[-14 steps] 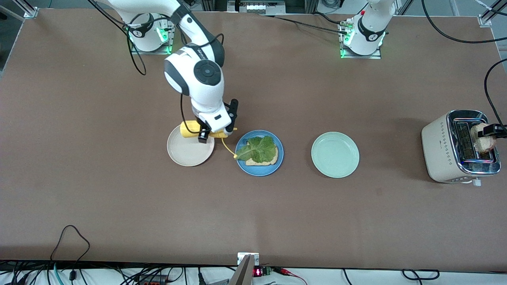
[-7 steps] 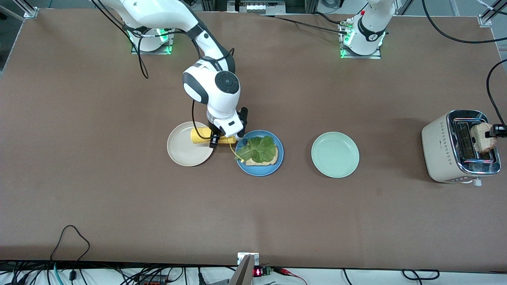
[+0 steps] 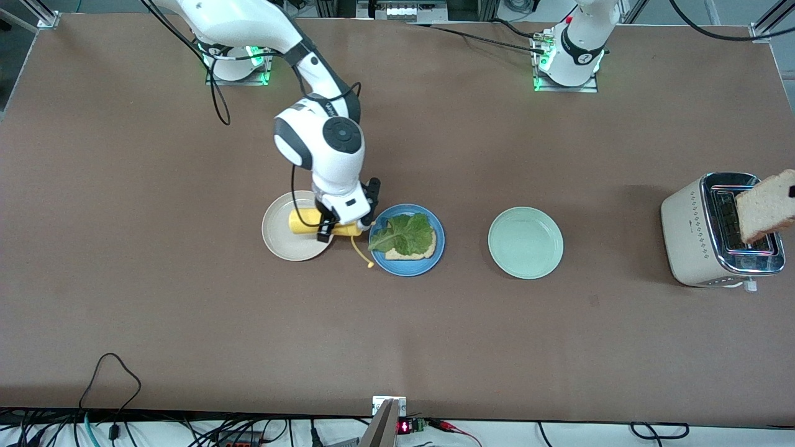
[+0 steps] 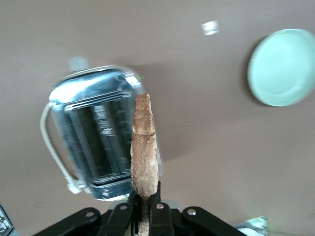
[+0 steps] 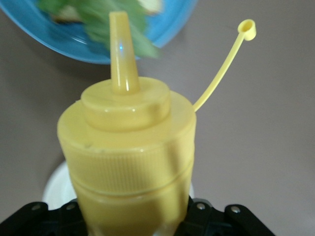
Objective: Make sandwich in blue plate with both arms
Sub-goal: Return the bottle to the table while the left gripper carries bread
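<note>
The blue plate (image 3: 407,270) holds one toasted bread slice (image 3: 410,254) with a green lettuce leaf (image 3: 407,233) on top. My right gripper (image 3: 332,225) is shut on a yellow squeeze bottle (image 3: 304,221), held sideways over the edge of the cream plate (image 3: 282,239), its nozzle toward the blue plate. In the right wrist view the bottle (image 5: 128,157) fills the frame, its open cap (image 5: 246,28) on its tether. My left gripper (image 4: 144,196) is shut on a second bread slice (image 4: 144,147), held above the toaster (image 4: 93,142). That slice (image 3: 765,206) shows at the front view's edge.
The pale mint-green plate (image 3: 525,243) lies between the blue plate and the toaster (image 3: 695,230), which stands at the left arm's end of the table. The bottle's cap (image 3: 371,265) hangs just beside the blue plate's rim. Cables run along the table's nearest edge.
My left gripper has lifted the bread slice up out of the toaster slot. My right gripper swung the bottle toward the blue plate, then drew back toward the cream plate.
</note>
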You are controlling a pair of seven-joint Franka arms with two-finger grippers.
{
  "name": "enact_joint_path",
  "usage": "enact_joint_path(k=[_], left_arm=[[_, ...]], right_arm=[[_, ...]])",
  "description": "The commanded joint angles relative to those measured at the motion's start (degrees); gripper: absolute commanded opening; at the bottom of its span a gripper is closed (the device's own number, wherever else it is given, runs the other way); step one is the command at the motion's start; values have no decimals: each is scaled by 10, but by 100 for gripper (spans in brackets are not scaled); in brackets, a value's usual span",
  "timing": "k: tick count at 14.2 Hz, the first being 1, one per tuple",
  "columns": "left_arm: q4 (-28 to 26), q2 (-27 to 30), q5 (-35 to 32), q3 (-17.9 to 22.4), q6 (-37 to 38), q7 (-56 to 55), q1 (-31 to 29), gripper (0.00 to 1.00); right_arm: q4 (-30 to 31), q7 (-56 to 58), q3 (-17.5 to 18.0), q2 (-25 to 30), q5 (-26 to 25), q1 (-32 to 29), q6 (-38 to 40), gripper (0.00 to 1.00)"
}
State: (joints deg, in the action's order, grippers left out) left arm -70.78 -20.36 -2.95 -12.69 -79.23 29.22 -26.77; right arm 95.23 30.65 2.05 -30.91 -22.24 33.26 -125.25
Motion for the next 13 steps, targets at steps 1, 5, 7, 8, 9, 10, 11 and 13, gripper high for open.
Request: enact_joint_path(k=[1,5,7,8,9,10,11,13], left_arm=[[-22,8,25,-92,29,-84,-2,1],[-125,1,144,-185,-95,-262,17,1],[-206,0,187,-253,-229,-342,22,1],[-241,-7,189,-282,-305,-375,33,1],[-257,-22,190,-300,-357,-403,49,1],[-259,-42,194,-306,-395,-426,75,1],[-259,-62,196,-306,-428,-444,109,1],[-259,-90,200,-306,-492,-488,160,1]], right_arm=[[45,81,10,95,71,-62,22,0],[88,346,10,174,248,-188,41,0],[88,506,10,183,340,-273,83,0],[88,577,10,183,387,-318,104,0],[88,659,10,176,436,-366,131,0],[89,724,11,169,473,-406,154,0],[89,791,14,157,505,-451,178,0],[89,882,15,133,561,-514,229,0]])
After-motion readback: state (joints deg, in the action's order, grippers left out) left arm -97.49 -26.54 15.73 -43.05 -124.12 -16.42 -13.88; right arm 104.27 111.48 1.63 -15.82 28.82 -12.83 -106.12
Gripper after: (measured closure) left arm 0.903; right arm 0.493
